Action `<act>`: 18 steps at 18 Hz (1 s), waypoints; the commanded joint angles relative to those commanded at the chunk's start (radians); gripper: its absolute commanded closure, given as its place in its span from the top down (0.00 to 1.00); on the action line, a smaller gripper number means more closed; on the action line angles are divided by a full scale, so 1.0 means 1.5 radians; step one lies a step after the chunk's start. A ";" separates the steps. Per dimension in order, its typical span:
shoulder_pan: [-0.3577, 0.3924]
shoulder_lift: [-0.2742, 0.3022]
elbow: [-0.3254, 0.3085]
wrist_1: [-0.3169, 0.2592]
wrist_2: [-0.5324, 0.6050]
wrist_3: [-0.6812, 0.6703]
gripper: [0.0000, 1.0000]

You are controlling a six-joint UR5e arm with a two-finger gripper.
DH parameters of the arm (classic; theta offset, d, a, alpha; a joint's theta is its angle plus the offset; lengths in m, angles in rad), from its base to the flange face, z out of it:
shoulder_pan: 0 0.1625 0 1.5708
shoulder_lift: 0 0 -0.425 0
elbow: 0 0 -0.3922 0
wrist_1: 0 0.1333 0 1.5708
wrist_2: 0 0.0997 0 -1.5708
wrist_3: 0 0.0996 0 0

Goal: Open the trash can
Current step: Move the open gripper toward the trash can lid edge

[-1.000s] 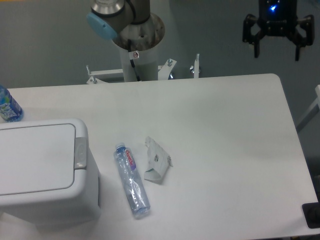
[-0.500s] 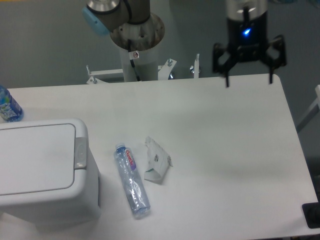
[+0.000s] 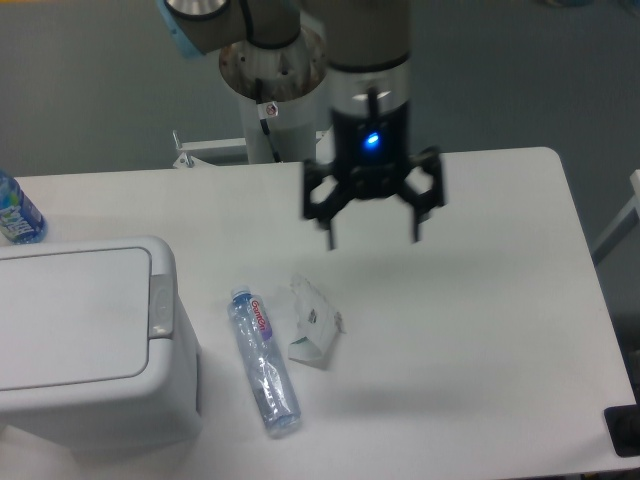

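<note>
The trash can (image 3: 85, 340) is a large boxy white bin at the table's front left. Its flat lid is down and its grey push-button latch (image 3: 160, 305) sits on the right edge of the lid. My gripper (image 3: 373, 238) hangs open and empty above the middle of the table, well to the right of the can and higher than it. Its two black fingers (image 3: 328, 232) point down and stand wide apart.
A clear plastic bottle (image 3: 265, 360) lies on its side right of the can. A crumpled white carton (image 3: 313, 320) lies beside it. A blue-labelled bottle (image 3: 15, 212) stands at the far left edge. The arm's base (image 3: 275, 75) is behind the table.
My gripper has swept from the far right corner leftward and down toward the table's middle, staying open. The trash can, bottle and carton have not moved.
</note>
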 joint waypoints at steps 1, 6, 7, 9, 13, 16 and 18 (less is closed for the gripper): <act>-0.003 -0.006 0.004 0.001 -0.011 -0.005 1.00; -0.051 -0.048 0.023 0.049 -0.011 -0.041 1.00; -0.059 -0.052 0.022 0.057 -0.011 -0.042 1.00; -0.073 -0.059 0.022 0.058 -0.011 -0.042 1.00; -0.087 -0.065 0.022 0.059 -0.010 -0.040 1.00; -0.089 -0.065 0.017 0.062 -0.010 -0.040 1.00; -0.096 -0.067 0.014 0.062 -0.010 -0.040 1.00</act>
